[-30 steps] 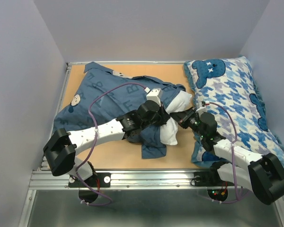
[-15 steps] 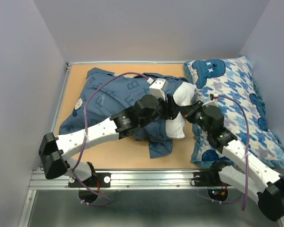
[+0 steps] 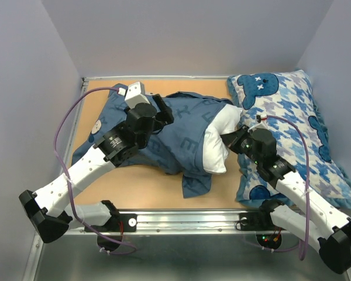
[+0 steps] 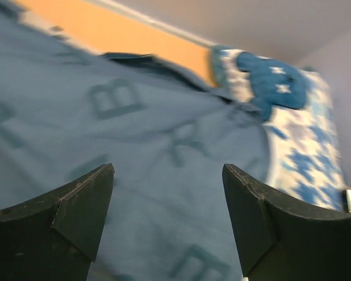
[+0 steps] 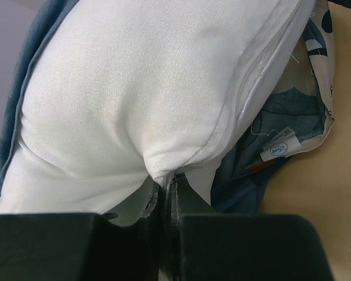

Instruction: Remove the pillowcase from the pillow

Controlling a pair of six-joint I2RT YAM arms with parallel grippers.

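orange tabletop [image 3: 146, 187] boxed in by plain grey walls, with a camouflage-patterned pillow [image 3: 292, 111] lying along the right side. the pillowcase [image 3: 175, 137] sprawls across the left and middle of the board, and most of the pillow [image 3: 217, 143] is inside it. only the white right end pokes out of the opening, just beside the camouflage-patterned pillow.

the right gripper [image 5: 167, 187] is clamped shut on a fold at that bare end, fingers pressed together with white fabric pinched between them. the left gripper [image 4: 167, 170] has its jaws spread wide with nothing between them. it hangs over the lettered top of the pillowcase [image 4: 134, 117], toward the far-left part. can't tell from the wrist view if the tips touch cloth.

key relation: the pillow's long axis runs left-right across the table, open mouth of the case at the right, closed end at the left. the left arm is the nearer one to the loose case fabric, and the right is anchoring the pillow. so the likely next move is for the left jaws to drop, pinch the cloth and drag it leftward along that axis. main risk is grabbing the stuffing along with the fabric.
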